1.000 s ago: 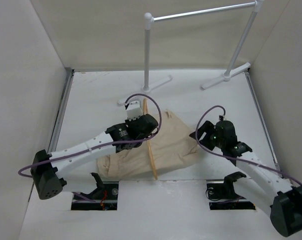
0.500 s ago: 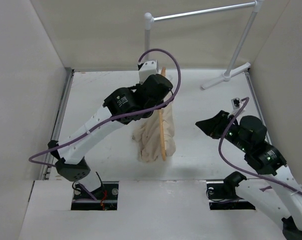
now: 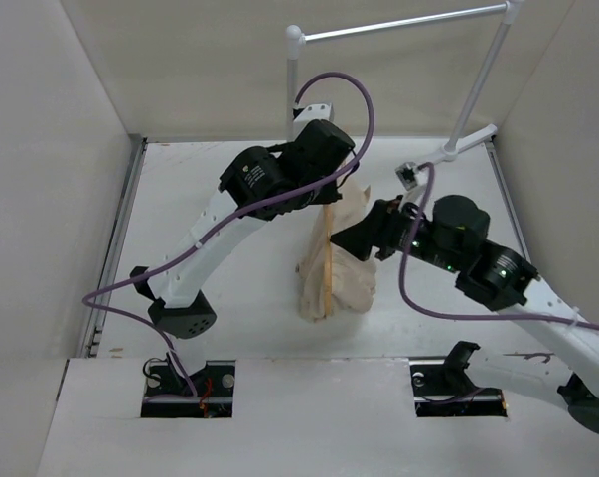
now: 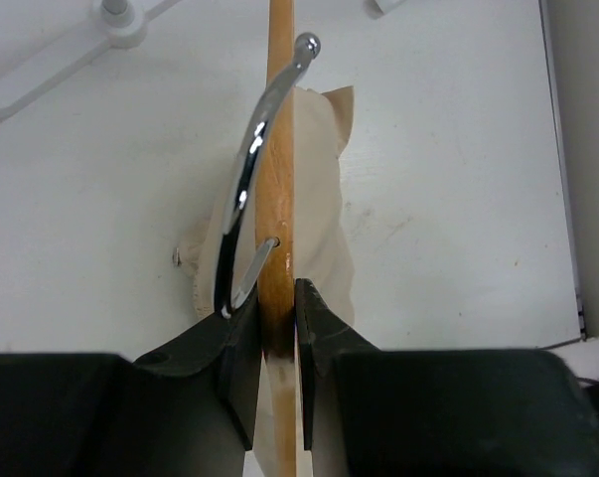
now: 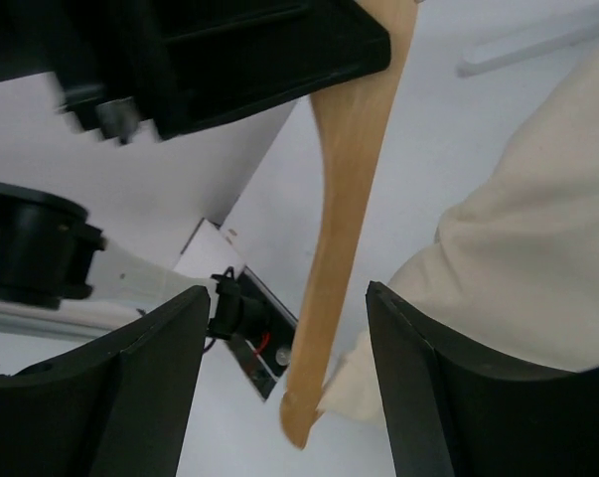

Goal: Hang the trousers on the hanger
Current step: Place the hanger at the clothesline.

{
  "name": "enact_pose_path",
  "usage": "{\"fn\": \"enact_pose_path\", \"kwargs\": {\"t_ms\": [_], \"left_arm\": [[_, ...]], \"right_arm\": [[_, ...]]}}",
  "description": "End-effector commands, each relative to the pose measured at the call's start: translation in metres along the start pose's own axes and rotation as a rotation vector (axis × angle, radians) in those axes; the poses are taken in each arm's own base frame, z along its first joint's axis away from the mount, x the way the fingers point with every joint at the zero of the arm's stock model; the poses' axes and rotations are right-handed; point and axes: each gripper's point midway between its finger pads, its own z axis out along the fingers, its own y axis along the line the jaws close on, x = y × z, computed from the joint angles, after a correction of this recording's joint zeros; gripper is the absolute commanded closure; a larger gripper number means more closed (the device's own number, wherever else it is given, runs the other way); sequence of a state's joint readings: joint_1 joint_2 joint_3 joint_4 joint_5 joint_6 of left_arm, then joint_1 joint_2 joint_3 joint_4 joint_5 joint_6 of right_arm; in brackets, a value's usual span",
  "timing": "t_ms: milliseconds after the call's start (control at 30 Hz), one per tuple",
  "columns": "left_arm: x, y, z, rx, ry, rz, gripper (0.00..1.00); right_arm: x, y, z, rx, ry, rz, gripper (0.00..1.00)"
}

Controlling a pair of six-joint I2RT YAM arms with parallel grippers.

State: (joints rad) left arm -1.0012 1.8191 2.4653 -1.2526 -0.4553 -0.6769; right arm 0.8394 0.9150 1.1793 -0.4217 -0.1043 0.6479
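Note:
My left gripper (image 3: 326, 187) is raised above the table and shut on the top of the wooden hanger (image 3: 324, 260), next to its metal hook (image 4: 247, 169); the grip shows in the left wrist view (image 4: 277, 333). The beige trousers (image 3: 347, 266) hang bunched over the hanger, their lower end near the table. They show below the hanger in the left wrist view (image 4: 324, 224). My right gripper (image 3: 351, 241) is open right beside the hanging trousers. In the right wrist view the hanger's arm (image 5: 349, 199) and the trousers (image 5: 518, 268) lie between the open fingers (image 5: 160, 378).
A white garment rail (image 3: 398, 28) stands at the back, its uprights (image 3: 291, 99) and feet (image 3: 448, 151) on the table's far edge. Beige walls close in on both sides. Two openings with cables lie in the near ledge (image 3: 190, 383).
My left arm has carried the hanger and trousers a little right and higher. My right arm has swung left and its open gripper has come up to the hanging trousers.

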Motion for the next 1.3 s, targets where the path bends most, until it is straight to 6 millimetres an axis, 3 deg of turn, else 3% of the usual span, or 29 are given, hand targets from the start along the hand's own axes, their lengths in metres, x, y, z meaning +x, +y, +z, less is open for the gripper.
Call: {"fn": "enact_pose_path", "kwargs": {"t_ms": [0,167,400,567,667,767,933,1000,1267], "left_arm": [[-0.026,-0.003,-0.023,0.078,-0.066,-0.055,0.98],[-0.031,-0.003,-0.025,0.099,-0.068,-0.072,0.98],[-0.039,-0.007,-0.024,0.149,-0.068,-0.103,0.98],[-0.043,-0.004,-0.022,0.167,-0.078,-0.121,0.92],[-0.055,0.001,-0.025,0.197,-0.123,-0.145,0.71],[-0.068,0.005,-0.035,0.272,-0.189,-0.193,0.48],[-0.083,0.026,-0.055,0.349,-0.266,-0.263,0.21],[-0.085,0.036,-0.063,0.352,-0.282,-0.276,0.00],[-0.087,0.092,-0.096,0.306,-0.380,-0.327,0.00]], "right_arm": [[-0.009,0.005,0.022,-0.030,-0.026,-0.043,0.30],[0.004,-0.001,0.050,-0.018,0.017,-0.056,0.32],[0.023,0.006,0.068,-0.063,0.031,0.043,0.50],[0.024,0.011,0.072,-0.080,0.017,0.116,0.77],[0.012,0.018,0.067,-0.103,-0.024,0.182,0.85],[-0.012,0.014,0.063,-0.099,-0.088,0.228,0.88],[-0.034,0.012,0.064,-0.089,-0.134,0.237,0.89],[-0.042,0.012,0.066,-0.086,-0.150,0.238,0.90],[-0.113,0.008,0.054,-0.082,-0.291,0.216,0.90]]}}
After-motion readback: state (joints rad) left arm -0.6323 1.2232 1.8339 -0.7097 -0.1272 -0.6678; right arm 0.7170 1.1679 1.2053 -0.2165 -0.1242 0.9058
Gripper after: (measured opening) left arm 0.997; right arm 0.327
